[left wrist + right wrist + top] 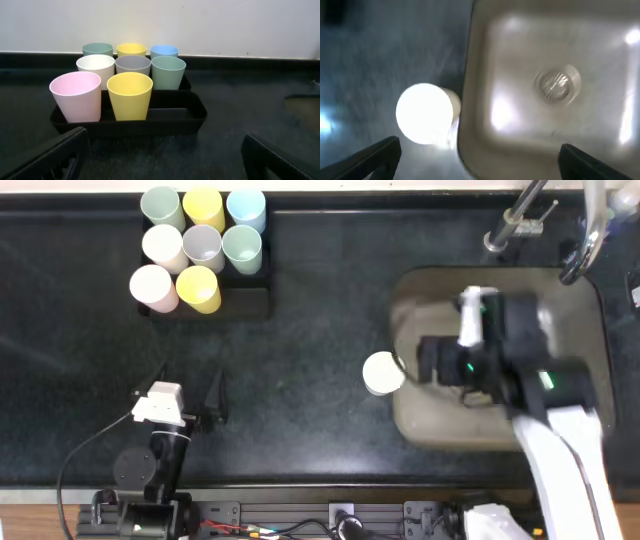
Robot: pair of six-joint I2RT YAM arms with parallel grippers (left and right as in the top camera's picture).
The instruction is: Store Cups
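A lone white cup [382, 373] stands on the dark tabletop [320, 310] right of centre in the top view, just beside the left rim of the sink [570, 300] and well apart from the black tray [195, 107] at upper left. Eight pastel cups [132, 67] are packed upright in that tray, and a gap beside the yellow cup [129, 95] in the nearest row is probably meant for the stray. The right arm reaches up from the lower right across the basin, wrist bent down, its end effector [480, 147] spread wide above the white cup and gripping nothing, apparently lined up for a pickup. The left arm sits folded low at lower left, its end effector [165, 155] also open and empty, facing the tray from a distance, apparently out of the way.
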